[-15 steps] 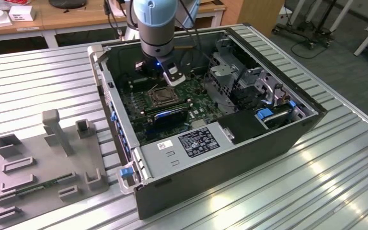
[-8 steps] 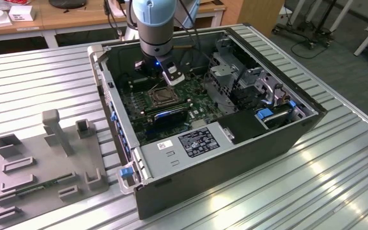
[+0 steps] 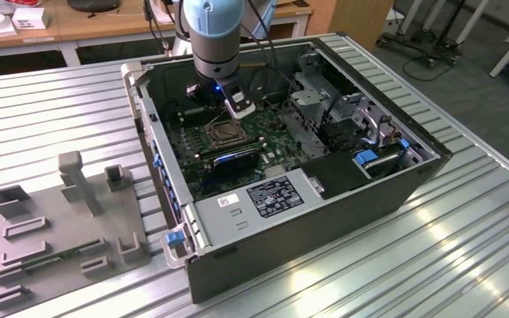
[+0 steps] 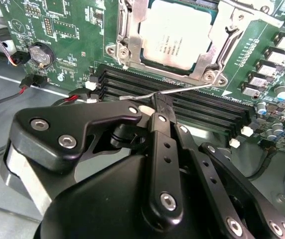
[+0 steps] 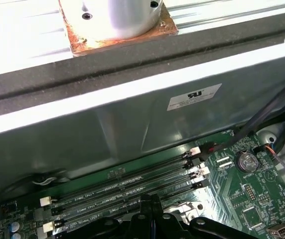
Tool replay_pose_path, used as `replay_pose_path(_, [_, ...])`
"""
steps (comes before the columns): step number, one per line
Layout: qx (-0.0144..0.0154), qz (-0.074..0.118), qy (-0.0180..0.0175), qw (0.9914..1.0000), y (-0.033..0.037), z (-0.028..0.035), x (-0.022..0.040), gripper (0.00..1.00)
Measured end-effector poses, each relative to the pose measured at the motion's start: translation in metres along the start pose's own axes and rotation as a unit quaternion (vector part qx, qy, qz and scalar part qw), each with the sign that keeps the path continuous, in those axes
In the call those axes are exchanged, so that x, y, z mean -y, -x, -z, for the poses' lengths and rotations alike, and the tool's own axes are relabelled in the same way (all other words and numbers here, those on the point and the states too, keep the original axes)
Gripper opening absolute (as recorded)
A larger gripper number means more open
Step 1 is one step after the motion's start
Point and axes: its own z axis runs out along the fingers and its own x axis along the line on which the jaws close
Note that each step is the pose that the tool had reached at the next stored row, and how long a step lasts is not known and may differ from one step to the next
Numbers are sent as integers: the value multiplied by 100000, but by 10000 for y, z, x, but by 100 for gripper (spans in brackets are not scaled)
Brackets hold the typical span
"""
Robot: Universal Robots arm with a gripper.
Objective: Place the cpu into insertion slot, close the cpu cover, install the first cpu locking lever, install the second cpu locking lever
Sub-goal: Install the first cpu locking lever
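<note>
Cpu (image 4: 176, 34) seated in insertion slot (image 4: 208, 74), tool (image 4: 161, 108) clamped on thin wire lever (image 4: 182, 91)

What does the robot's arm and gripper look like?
The arm is a round tube, light blue on top and silvery grey below, with a small blue light near its wrist. The gripper is black, built from flat linked bars joined by shiny silver bolts, on a rounded black body.

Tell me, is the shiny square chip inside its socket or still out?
In. The cpu lies flat in the insertion slot, with the cpu cover framing its edges.
</note>
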Motion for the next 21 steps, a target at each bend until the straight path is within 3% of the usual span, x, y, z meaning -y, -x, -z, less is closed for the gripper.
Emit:
replay_pose_path(6, [-31,-16,77,100000,19,-33,26,11])
replay_pose_path(21, [24,-164,102,100000,12,-55,-18,11])
